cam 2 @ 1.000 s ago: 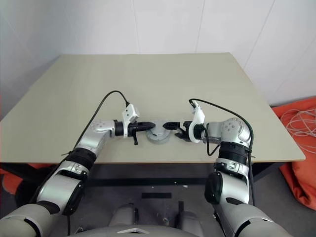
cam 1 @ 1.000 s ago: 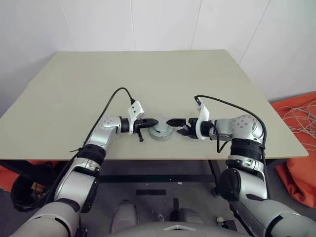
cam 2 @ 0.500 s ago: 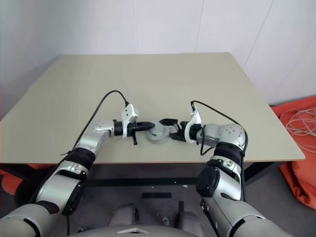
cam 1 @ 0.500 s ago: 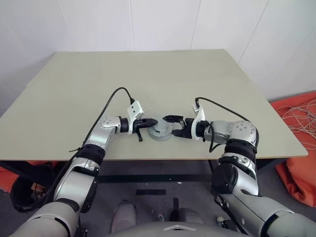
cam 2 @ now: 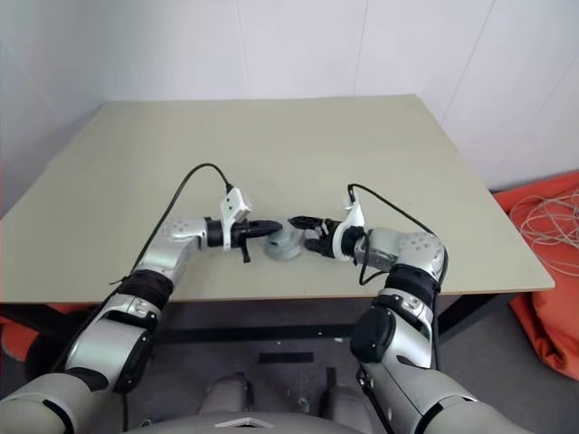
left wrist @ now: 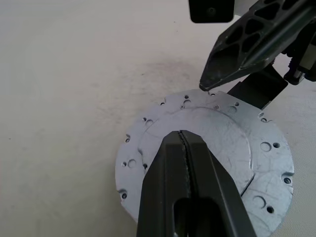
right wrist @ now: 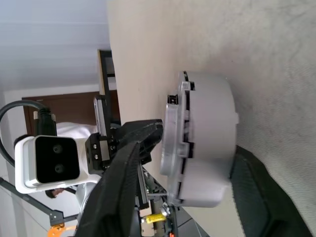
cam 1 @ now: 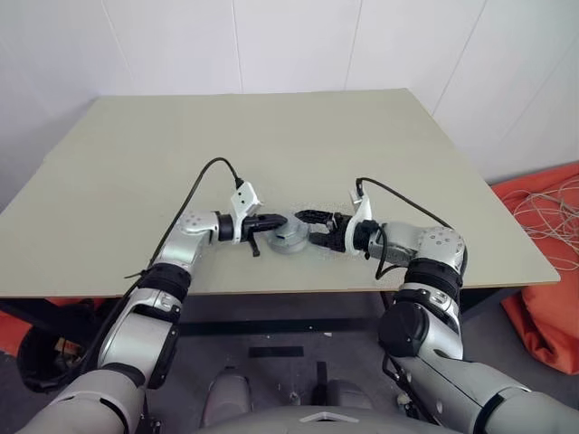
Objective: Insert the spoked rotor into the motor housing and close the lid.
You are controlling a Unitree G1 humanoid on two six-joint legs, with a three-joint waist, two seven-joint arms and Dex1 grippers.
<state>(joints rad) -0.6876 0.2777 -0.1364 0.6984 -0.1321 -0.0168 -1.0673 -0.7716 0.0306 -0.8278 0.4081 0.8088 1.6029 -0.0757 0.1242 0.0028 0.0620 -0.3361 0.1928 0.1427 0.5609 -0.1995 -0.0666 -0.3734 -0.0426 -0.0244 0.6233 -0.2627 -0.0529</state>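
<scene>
The lid (left wrist: 222,128), a flat grey disc with small holes, lies on top of a grey drum-shaped motor housing (right wrist: 207,138) near the table's front edge (cam 1: 289,239). The spoked rotor is hidden. My left gripper (cam 1: 279,220) is shut, and its tip (left wrist: 181,136) rests over the middle of the lid. My right gripper (cam 1: 313,228) reaches in from the right and is open, its two fingers (right wrist: 118,197) straddling the drum. One finger hangs over the lid's far edge and the other sits against the drum's near side.
The beige table (cam 1: 271,136) stretches far behind the assembly, and its front edge runs just below both grippers. White walls stand behind it. Orange cloth and pale cables (cam 1: 543,217) lie on the floor to the right.
My right gripper has moved left to the drum and rolled, and its fingers have narrowed around it. The left gripper has stayed on the lid.
</scene>
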